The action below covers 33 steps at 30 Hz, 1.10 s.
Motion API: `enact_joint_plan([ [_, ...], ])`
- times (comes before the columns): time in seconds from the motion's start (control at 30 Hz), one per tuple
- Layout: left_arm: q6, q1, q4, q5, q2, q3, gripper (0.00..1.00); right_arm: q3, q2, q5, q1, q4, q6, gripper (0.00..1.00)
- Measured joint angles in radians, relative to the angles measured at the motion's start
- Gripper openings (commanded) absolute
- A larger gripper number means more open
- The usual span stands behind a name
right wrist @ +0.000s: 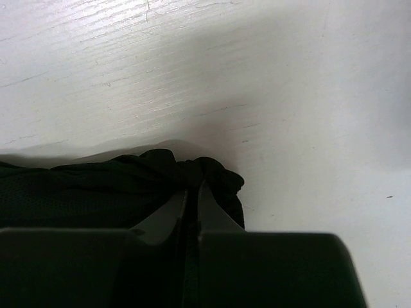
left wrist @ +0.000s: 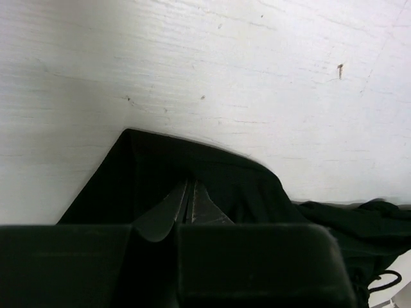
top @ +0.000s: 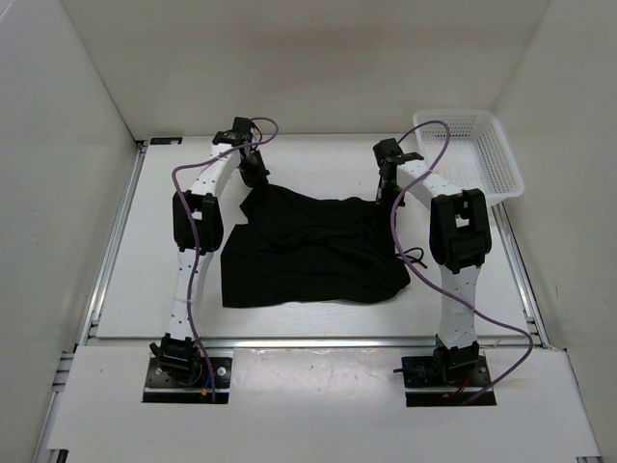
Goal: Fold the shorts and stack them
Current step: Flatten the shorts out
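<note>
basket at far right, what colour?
White. The slatted plastic basket shows best in the top external view.

robotics lab test cell: plain white walls (top: 67,193) boxed in a white bench (top: 318,164); aluminium rails (top: 114,241) lined its side edges, a left arm (top: 193,251) and right arm (top: 458,260) stood bolted at its near edge, and a plastic basket (top: 477,154) sat at its far right corner.

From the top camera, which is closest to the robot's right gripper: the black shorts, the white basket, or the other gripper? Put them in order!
1. Black shorts: touching; the right gripper pinches their back right corner.
2. White basket: to its right, in the table's back right corner.
3. Left gripper: across the shorts, at their back left corner.
</note>
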Motion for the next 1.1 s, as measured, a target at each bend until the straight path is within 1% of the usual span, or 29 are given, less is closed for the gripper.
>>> enact_joint_plan([
  [0.07, 0.000, 0.005, 0.005, 0.000, -0.008, -0.001, 0.11, 0.002, 0.000, 0.000, 0.000, 0.000, -0.001, 0.00],
  [0.1, 0.000, 0.009, 0.006, -0.002, -0.014, -0.003, 0.21, 0.004, 0.000, 0.000, 0.000, -0.001, -0.002, 0.00],
  [0.13, 0.003, 0.014, 0.010, -0.006, -0.026, -0.007, 0.34, 0.006, 0.000, 0.000, 0.000, -0.002, -0.003, 0.00],
  [0.17, 0.000, 0.021, 0.013, -0.013, -0.040, -0.012, 0.43, 0.007, 0.000, 0.000, 0.000, -0.003, -0.004, 0.00],
  [0.2, 0.006, 0.027, 0.016, -0.021, -0.053, -0.016, 0.49, 0.010, 0.000, 0.000, 0.000, -0.003, -0.005, 0.00],
  [0.23, 0.008, 0.033, 0.019, -0.026, -0.066, -0.020, 0.52, 0.011, 0.000, 0.000, 0.000, -0.003, -0.005, 0.00],
  [0.27, 0.007, 0.037, 0.019, -0.031, -0.074, -0.021, 0.52, 0.012, 0.000, 0.000, 0.000, -0.004, -0.006, 0.00],
  [0.33, 0.006, 0.048, 0.019, -0.041, -0.081, -0.021, 0.57, 0.013, 0.000, 0.000, 0.000, -0.003, -0.008, 0.00],
  [0.53, 0.016, 0.045, -0.007, -0.064, -0.059, -0.021, 0.57, 0.013, 0.000, 0.000, 0.000, -0.006, -0.008, 0.00],
  [0.63, 0.023, 0.028, -0.017, -0.078, -0.046, -0.021, 0.44, 0.013, 0.000, 0.000, 0.000, -0.007, -0.008, 0.00],
  [0.7, 0.027, 0.014, -0.017, -0.084, -0.038, -0.021, 0.39, 0.013, 0.000, 0.000, 0.000, -0.007, -0.008, 0.00],
  [0.8, 0.031, -0.003, -0.019, -0.093, -0.024, -0.021, 0.39, 0.013, 0.000, 0.000, 0.000, -0.007, -0.008, 0.00],
  [0.83, 0.032, -0.009, -0.019, -0.095, -0.019, -0.021, 0.42, 0.013, 0.000, 0.000, 0.000, -0.007, -0.008, 0.00],
  [0.93, 0.034, -0.020, -0.018, -0.101, -0.013, -0.017, 0.45, 0.013, 0.000, 0.000, 0.000, -0.008, -0.008, 0.00],
  [1.07, 0.032, -0.022, -0.014, -0.108, -0.013, -0.016, 0.54, 0.013, 0.000, 0.000, 0.000, -0.008, -0.008, 0.00],
  [1.1, 0.031, -0.023, -0.014, -0.109, -0.013, -0.016, 0.57, 0.013, 0.000, 0.000, 0.000, -0.008, -0.007, 0.00],
])
